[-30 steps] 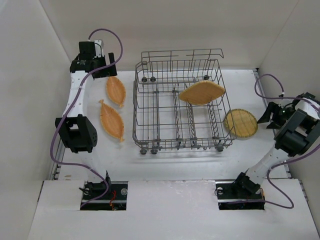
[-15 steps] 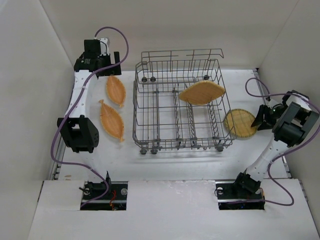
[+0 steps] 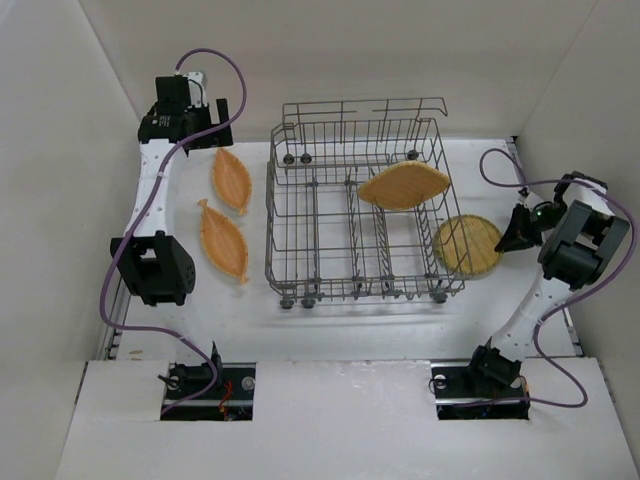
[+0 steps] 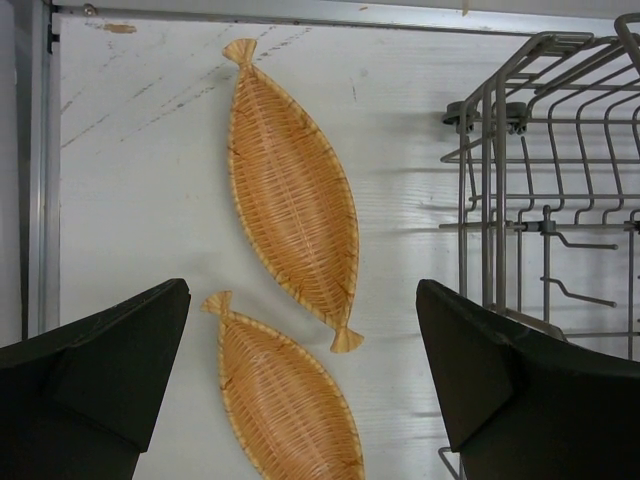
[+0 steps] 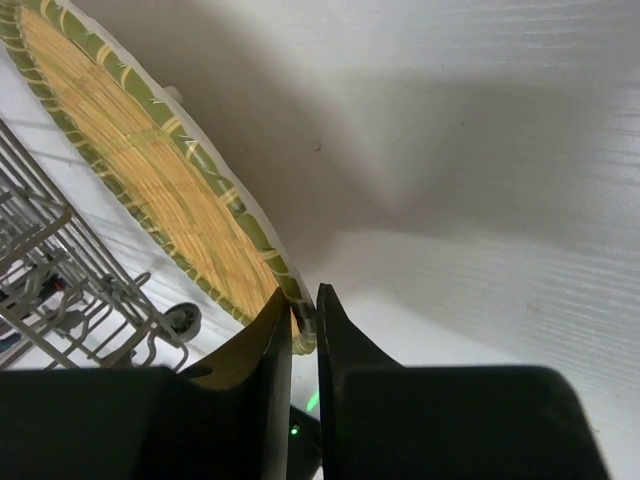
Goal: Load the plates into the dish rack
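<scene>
Tally: I count one of four loaded, leaf plate (image 3: 404, 186) in dish rack (image 3: 300, 215). Far plate (image 3: 231, 180) and near plate (image 3: 223, 241) lie by the desk's left edge. Right gripper (image 5: 303, 300) pinches round plate (image 3: 467, 245) by the rim, beside the rack's right side; left gripper (image 4: 302, 295) gapes, empty.

Robot lab cell: bare white walls (image 3: 350, 50), white table (image 3: 330, 320), bolted arms (image 3: 152, 195).

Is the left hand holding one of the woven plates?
No: in the left wrist view the left hand is open, and the upper woven plate and the lower woven plate both lie flat on the table.
</scene>
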`<state>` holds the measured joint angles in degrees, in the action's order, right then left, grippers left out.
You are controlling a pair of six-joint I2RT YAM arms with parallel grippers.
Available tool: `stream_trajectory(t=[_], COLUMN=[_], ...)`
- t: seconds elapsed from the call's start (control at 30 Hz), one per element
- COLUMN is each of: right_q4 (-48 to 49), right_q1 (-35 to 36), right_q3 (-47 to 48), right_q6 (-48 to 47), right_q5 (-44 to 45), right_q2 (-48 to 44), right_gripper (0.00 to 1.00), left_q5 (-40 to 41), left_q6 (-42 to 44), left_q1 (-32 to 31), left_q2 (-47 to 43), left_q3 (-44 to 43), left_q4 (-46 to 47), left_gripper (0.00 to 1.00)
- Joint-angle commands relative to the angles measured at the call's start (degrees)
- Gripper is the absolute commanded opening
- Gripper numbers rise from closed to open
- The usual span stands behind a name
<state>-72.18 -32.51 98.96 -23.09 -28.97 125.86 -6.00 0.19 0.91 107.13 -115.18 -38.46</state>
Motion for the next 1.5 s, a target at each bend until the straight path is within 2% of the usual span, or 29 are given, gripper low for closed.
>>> stream_trajectory(t=[0.0,0.13,0.37,0.63,0.83,1.07,1.2,1.47], right_q4=[6.52,11.52,19.62,20.50,22.70,22.96,23.75,27.00], right_q1=[0.47,0.91,5.91,9.26,11.89,14.18,21.46,40.62], right_q3=[-1.22,-3.41,-7.55,-11.50,-14.05,-10.99,-6.77,-8.25], right_q6=[-0.46,-0.03,-0.02,-0.99,-2.92,-5.38,-8.71,-33.92], right_q5=[7.70,8.75,11.13,12.18,14.90,17.46,15.00,8.68], right_q2=[-6.14,-14.74,-30.75,-41.03,-52.19,-63.09,-66.44,-66.71], right_gripper=[0.00,0.00,0.00,0.00,0.00,0.00,0.00,0.00], left_q5=[-0.42,-0.68,-0.94,-2.08,-2.35,-3.58,-4.11,-4.46], left_q6=[0.08,-0.27,-1.33,-2.38,-3.08,-4.05,-4.14,-5.19], left_q1=[0.46,0.19,0.11,0.11,0.11,0.11,0.11,0.37], left_q2=[-0.61,-0.87,-1.13,-1.31,-2.45,-4.30,-4.39,-5.52], left_q3=[-0.67,1.26,3.47,4.69,7.41,12.34,12.96,14.71], left_q4=[1.89,3.12,4.97,6.81,8.22,10.51,11.03,12.62], left_gripper=[1.00,1.00,1.00,1.00,1.00,1.00,1.00,1.00])
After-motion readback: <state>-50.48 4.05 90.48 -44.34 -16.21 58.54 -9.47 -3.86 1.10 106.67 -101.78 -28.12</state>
